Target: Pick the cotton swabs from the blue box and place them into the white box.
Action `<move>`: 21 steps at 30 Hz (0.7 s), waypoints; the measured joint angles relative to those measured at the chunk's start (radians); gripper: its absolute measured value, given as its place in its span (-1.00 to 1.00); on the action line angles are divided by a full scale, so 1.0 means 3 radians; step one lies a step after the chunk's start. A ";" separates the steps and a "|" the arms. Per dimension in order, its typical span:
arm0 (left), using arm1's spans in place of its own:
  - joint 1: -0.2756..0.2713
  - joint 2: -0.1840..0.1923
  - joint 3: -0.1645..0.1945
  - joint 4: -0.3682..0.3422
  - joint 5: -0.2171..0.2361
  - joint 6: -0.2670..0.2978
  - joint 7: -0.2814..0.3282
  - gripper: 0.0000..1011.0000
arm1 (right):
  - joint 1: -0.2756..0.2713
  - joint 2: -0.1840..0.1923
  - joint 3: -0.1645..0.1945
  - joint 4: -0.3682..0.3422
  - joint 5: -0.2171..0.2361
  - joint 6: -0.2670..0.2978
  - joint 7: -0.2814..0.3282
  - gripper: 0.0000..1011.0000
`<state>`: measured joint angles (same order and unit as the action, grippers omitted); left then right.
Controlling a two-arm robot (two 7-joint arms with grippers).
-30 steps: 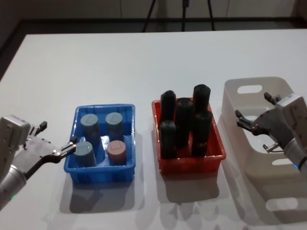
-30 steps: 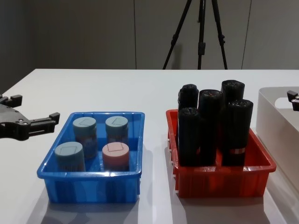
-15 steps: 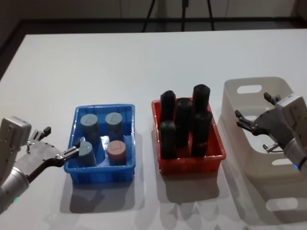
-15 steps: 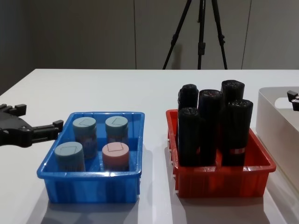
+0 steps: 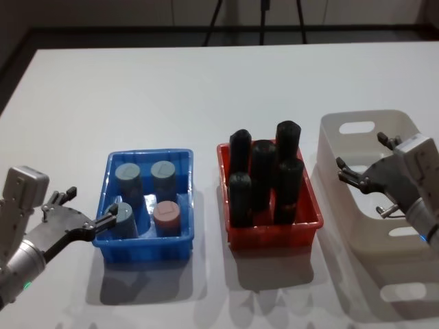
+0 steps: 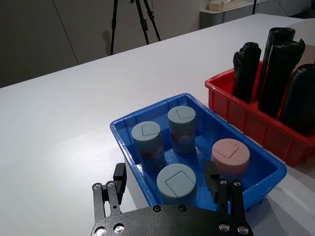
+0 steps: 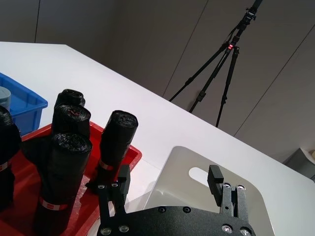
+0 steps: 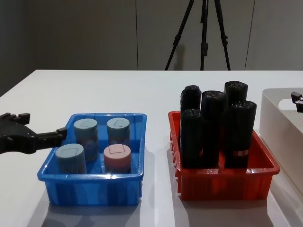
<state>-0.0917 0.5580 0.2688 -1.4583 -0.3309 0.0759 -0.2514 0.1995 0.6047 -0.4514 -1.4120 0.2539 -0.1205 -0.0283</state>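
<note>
We record the shallow bright blue plastic box (image 5: 145, 249) as glossy, with semi-translucent walls; the red plastic bin (image 5: 274, 236) is equally glossy. The tall off-white plastic box (image 5: 370, 116) looks smooth with a duller sheen. The black cylinders (image 5: 264, 171) are wrapped in crinkled film. The small clear plastic cotton swab tubs (image 5: 167, 216) have matt lids. We find the white table (image 5: 171, 89) matt.

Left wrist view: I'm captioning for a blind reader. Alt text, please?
The left gripper, jaws open, faces the blue box of four cotton swabs tubs, three grey-blue lids and one pink, the nearest framed by the jaws. A red bin of black cylinders stands beside.
</note>
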 joint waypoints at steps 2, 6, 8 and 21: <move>-0.0007 -0.0012 0.0001 0.0007 0.0015 0.0025 -0.0009 0.98 | 0.0000 0.0000 0.0000 0.0000 0.0000 0.0000 0.0000 0.98; -0.0029 -0.0048 0.0016 0.0035 0.0061 0.0070 -0.0039 0.98 | 0.0000 0.0000 0.0000 0.0000 0.0000 0.0000 0.0000 0.98; -0.0038 -0.0062 0.0020 0.0045 0.0074 0.0081 -0.0051 0.98 | 0.0000 0.0000 0.0000 0.0000 0.0000 0.0000 0.0000 0.98; -0.0121 -0.0184 -0.0009 0.0177 0.0125 0.0187 -0.0134 0.98 | 0.0000 0.0000 0.0000 0.0000 0.0000 0.0000 0.0000 0.98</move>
<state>-0.1279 0.5029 0.2661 -1.4053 -0.2934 0.1321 -0.2915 0.1996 0.6047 -0.4514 -1.4120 0.2539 -0.1205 -0.0283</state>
